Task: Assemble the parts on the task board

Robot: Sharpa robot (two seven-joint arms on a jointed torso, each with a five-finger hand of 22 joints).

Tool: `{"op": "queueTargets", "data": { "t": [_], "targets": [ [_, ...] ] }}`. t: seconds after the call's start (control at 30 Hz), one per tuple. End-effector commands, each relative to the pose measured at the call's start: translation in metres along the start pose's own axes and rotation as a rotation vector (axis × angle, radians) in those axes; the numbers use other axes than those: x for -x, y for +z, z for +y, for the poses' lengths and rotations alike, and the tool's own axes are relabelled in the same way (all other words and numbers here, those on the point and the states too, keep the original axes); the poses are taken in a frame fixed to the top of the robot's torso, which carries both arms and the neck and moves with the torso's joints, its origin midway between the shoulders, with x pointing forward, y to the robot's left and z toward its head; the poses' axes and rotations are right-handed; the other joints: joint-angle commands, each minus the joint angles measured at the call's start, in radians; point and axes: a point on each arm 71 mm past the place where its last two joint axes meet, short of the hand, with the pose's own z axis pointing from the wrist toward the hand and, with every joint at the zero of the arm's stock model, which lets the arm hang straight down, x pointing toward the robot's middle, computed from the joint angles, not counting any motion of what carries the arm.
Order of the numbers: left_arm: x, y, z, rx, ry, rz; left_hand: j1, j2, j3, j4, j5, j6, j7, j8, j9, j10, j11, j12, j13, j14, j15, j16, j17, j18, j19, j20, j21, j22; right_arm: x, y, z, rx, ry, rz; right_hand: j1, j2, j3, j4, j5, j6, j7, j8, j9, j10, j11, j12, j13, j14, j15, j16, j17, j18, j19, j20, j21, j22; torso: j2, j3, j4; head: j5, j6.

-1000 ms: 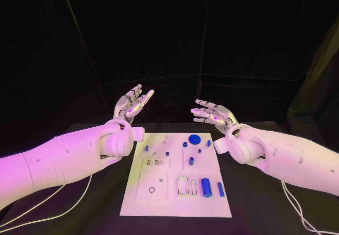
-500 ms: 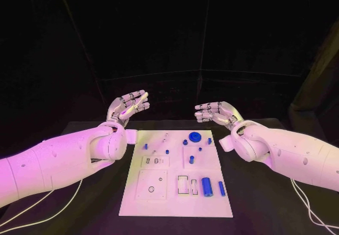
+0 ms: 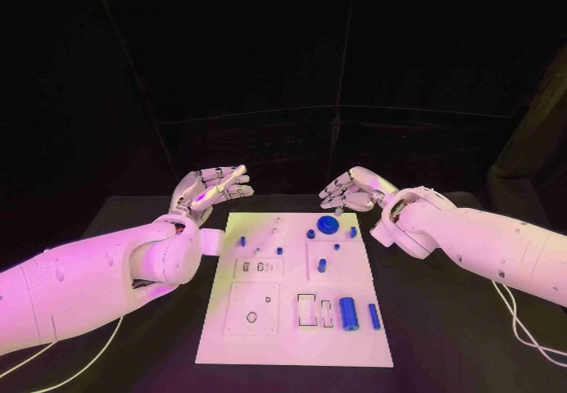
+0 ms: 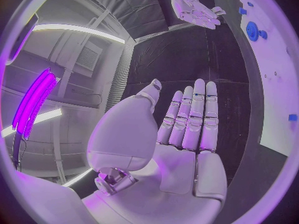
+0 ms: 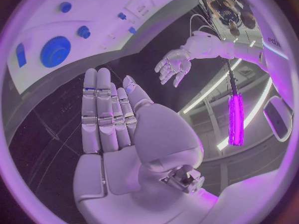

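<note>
Task board point(image 3: 296, 327) at table centre, parts seated or lying on it (blue gear point(image 3: 326, 227) toward 12 o'clock). Left hand point(image 3: 210, 190) at 11, right hand point(image 3: 352, 193) at 1: fingers extended, pressed side by side, holding nothing, likely poised for approach.

In the right wrist view, the flat white rectangular task board point(image 5: 93, 15) runs off past the circle's rim, so only its part around the blue toothed gear disc point(image 5: 55, 51) is seen. In the left wrist view, that board point(image 4: 277, 79) is likewise cut by the rim. In the head view, the small blue pegs near the board's far end point(image 3: 278, 250) are too small to tell their shapes, and the shallow recesses point(image 3: 315, 311) hold outlines too fine to read.
</note>
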Motion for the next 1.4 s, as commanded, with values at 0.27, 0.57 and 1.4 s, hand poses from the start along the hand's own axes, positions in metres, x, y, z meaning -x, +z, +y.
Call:
{"op": "queueTargets", "data": {
  "t": [0.27, 0.57, 1.4],
  "targets": [
    [-0.013, -0.01, -0.001, 0.001, -0.045, 0.106, 0.006, 0.01, 0.002, -0.014, 0.001, 0.012, -0.001, -0.001, -0.002, 0.013, -0.003, 0.0, -0.001, 0.012, 0.0, -0.003, 0.004, 0.008, 0.011, -0.003, 0.001, -0.004, -0.013, 0.01, 0.012, -0.014, -0.476, 0.152, -0.022, -0.02, -0.002, -0.004, -0.013, 0.022, -0.018, -0.04, 0.0, 0.02, -0.018, -0.025, 0.001, 0.084, -0.028, 0.208, 0.146, 0.008, 0.07, -0.031, 0.162, 0.089, 0.052, -0.0027, 0.0087, -0.005, 0.011],
    [-0.018, -0.012, -0.002, 0.01, -0.055, 0.123, 0.007, 0.01, 0.002, -0.016, 0.001, 0.013, -0.001, -0.001, -0.002, 0.014, -0.003, -0.001, -0.002, 0.013, 0.0, -0.003, 0.004, 0.008, 0.012, -0.003, 0.0, -0.004, -0.019, 0.014, 0.022, 0.008, -0.548, 0.176, -0.03, -0.026, 0.004, -0.004, -0.017, 0.005, -0.02, -0.042, -0.001, -0.017, -0.016, -0.023, 0.002, 0.073, -0.027, 0.35, 0.249, 0.009, 0.057, -0.028, 0.261, 0.15, 0.071, -0.0024, 0.009, -0.006, 0.018],
    [-0.018, -0.015, -0.002, 0.026, -0.07, 0.146, 0.005, 0.01, -0.001, -0.019, 0.001, 0.011, 0.003, -0.006, -0.004, 0.012, 0.0, -0.007, -0.004, 0.015, 0.0, -0.006, 0.006, 0.007, 0.015, -0.003, -0.001, -0.007, -0.032, 0.025, 0.029, 0.01, -0.589, 0.249, -0.029, -0.016, 0.051, -0.004, -0.021, 0.002, -0.019, -0.04, 0.0, -0.006, -0.015, -0.023, 0.001, 0.055, -0.026, 0.596, 0.473, 0.011, 0.011, -0.023, 0.415, 0.249, 0.086, -0.0001, 0.0097, 0.0, 0.012]
  ]
}}
